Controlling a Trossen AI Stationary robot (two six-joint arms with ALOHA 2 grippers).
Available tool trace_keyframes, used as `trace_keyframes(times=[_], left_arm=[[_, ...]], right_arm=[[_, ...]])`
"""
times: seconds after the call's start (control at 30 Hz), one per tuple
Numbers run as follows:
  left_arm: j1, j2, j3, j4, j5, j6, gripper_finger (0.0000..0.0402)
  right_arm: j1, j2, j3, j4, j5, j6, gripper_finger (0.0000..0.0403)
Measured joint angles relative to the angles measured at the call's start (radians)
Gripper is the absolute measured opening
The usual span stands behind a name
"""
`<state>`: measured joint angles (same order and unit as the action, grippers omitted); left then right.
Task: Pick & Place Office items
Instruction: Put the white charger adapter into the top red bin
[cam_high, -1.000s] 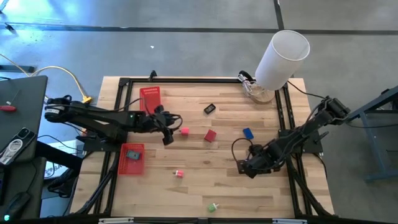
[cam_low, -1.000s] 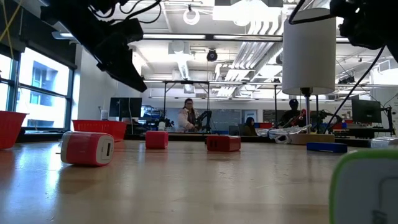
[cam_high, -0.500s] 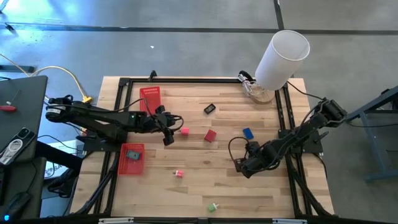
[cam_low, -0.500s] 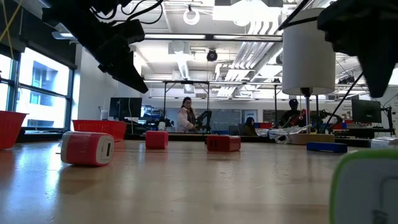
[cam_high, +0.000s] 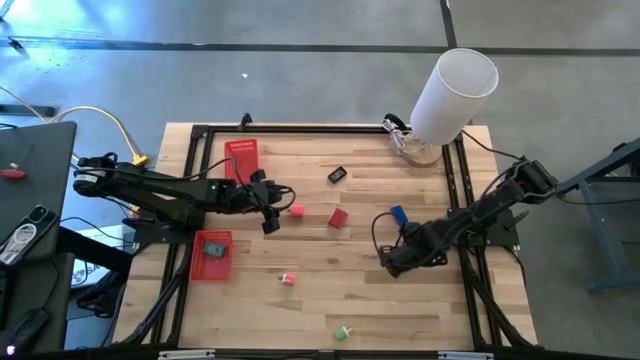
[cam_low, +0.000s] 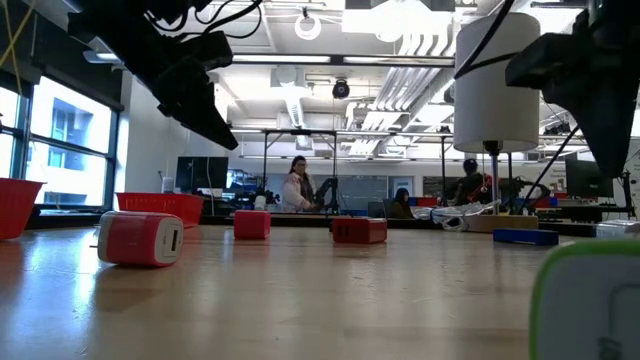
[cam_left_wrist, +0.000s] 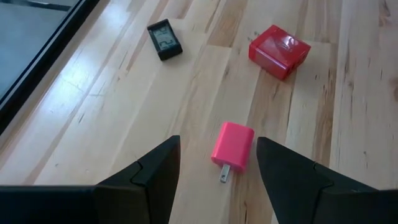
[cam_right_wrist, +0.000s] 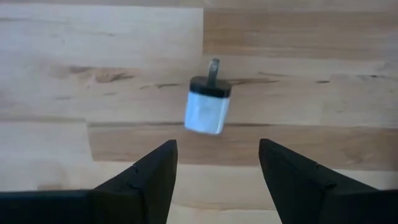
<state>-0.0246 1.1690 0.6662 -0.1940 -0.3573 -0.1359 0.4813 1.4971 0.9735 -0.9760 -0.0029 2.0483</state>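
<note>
Nearest the front edge of the counter (cam_high: 300, 310) lay a green piece (cam_high: 342, 332), alone. Farther in, a small pink-and-white piece (cam_high: 288, 279) sat near the middle.

Left of that, one red basket (cam_high: 212, 256) held a grey item (cam_high: 213, 248). The right claw (cam_high: 390, 268) hovered low over the right half, jaws apart, holding nothing. In the right wrist view a light blue charger (cam_right_wrist: 207, 108) lay flat just ahead of the open jaws, long axis running away from the claw, black end and prong pointing away from it.

The left claw (cam_left_wrist: 214, 171) was over the left-centre of the counter, jaws apart and empty. A pink charger (cam_left_wrist: 232, 148) lay between the fingertips' line in the left wrist view, long axis roughly along the claw's reach, prong pointing back toward the claw. Not touching either finger.

Beyond it, a red block (cam_left_wrist: 279, 51) lay flat, corner-on to the claw. A blue piece (cam_high: 398, 213) lay right of that block, near the right arm. A black piece (cam_left_wrist: 165, 40) lay farther still, tilted diagonally, face up.

A second red basket (cam_high: 241, 157) stood at the far left of the counter. A white cylinder (cam_high: 455, 92) rose at the far right corner.

In the low view, people showed in the room behind the counter.
</note>
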Motion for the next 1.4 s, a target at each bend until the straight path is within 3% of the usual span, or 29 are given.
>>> trace_keyframes(times=[0.6, 1.4], left_arm=[[0.0, 0.0, 0.0, 0.006, 0.0, -0.014, 0.0202], [0.0, 0.0, 0.0, 0.008, -0.001, -0.019, 0.0202]], right_arm=[[-0.013, 0.0, -0.01, 0.0, 0.027, -0.003, 0.0215], [-0.025, 0.147, -0.01, 0.061, 0.004, -0.036, 0.0215]])
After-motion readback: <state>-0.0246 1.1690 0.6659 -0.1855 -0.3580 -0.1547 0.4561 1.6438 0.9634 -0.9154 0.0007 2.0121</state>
